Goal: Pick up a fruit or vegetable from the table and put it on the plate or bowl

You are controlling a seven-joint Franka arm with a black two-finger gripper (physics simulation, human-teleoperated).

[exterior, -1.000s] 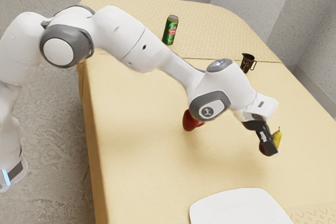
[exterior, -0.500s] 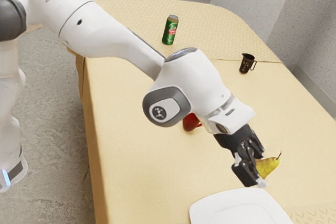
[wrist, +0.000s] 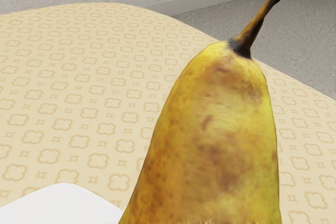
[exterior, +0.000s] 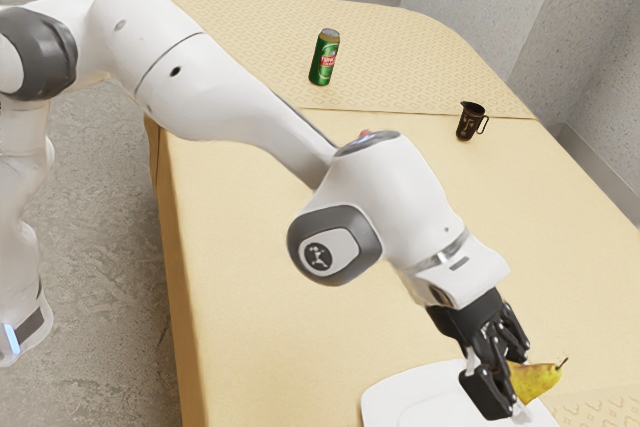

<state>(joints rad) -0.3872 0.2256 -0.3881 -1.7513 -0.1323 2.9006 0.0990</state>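
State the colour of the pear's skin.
Yellow with brown mottling; the pear shows best in the wrist view.

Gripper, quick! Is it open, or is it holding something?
Gripper: shut on the pear, holding it up right by the white plate.

Side overview — wrist close-up, shared pear (exterior: 536,380)
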